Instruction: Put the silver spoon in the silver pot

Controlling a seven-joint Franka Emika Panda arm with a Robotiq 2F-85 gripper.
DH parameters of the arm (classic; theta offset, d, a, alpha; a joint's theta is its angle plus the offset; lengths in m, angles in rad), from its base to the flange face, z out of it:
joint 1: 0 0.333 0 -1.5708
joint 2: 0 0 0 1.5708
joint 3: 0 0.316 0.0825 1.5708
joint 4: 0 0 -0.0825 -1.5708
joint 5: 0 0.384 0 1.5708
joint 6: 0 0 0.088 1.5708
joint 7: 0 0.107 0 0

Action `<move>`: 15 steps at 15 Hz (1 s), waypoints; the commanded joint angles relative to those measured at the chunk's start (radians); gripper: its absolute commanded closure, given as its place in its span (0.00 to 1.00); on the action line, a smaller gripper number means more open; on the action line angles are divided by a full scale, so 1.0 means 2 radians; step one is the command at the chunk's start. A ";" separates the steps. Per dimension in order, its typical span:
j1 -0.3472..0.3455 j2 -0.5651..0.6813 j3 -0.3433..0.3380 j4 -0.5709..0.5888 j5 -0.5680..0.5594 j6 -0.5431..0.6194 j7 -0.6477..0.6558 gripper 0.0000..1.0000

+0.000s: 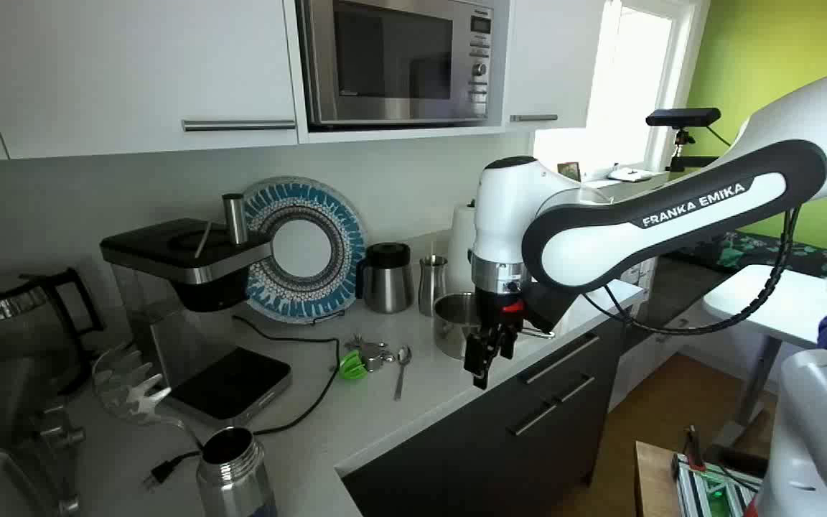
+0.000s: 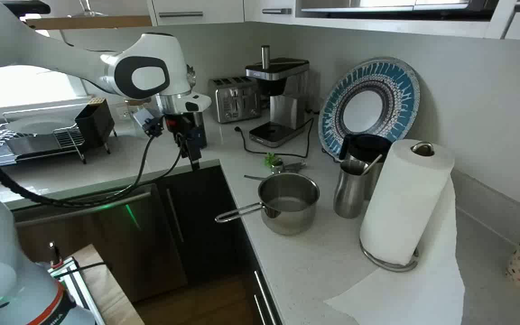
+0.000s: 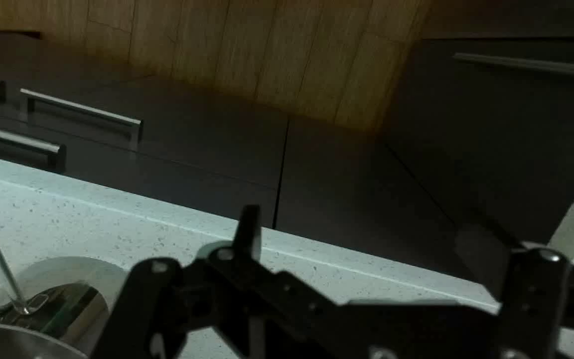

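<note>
The silver spoon (image 1: 402, 370) lies flat on the counter, its bowl toward the wall. In an exterior view only its handle (image 2: 253, 177) shows behind the pot. The silver pot (image 2: 289, 219) stands upright on the counter with its wire handle over the front edge; what shows of its inside is bare. In an exterior view the pot (image 1: 449, 327) is partly hidden by my gripper (image 1: 492, 365). My gripper also shows in an exterior view (image 2: 192, 158), apart from pot and spoon. In the wrist view my gripper (image 3: 381, 244) is open and empty; part of the pot (image 3: 63, 311) shows lower left.
Measuring spoons (image 1: 372, 353) and a green item (image 1: 352, 366) lie beside the spoon. A steel cylinder (image 2: 350, 192), a metal jug (image 1: 389, 280) and a paper towel roll (image 2: 404, 203) stand behind the pot. A coffee maker (image 1: 191, 266) and its cable (image 1: 324, 395) are farther along.
</note>
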 commanded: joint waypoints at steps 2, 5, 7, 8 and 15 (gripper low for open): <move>-0.005 0.004 -0.001 -0.002 -0.009 0.035 0.029 0.00; -0.016 0.029 -0.009 0.000 0.005 0.135 0.065 0.00; -0.025 0.059 -0.012 0.009 0.011 0.197 0.098 0.00; -0.034 0.080 -0.011 0.013 0.004 0.228 0.121 0.00; -0.048 0.156 -0.032 0.016 -0.028 0.314 0.228 0.00</move>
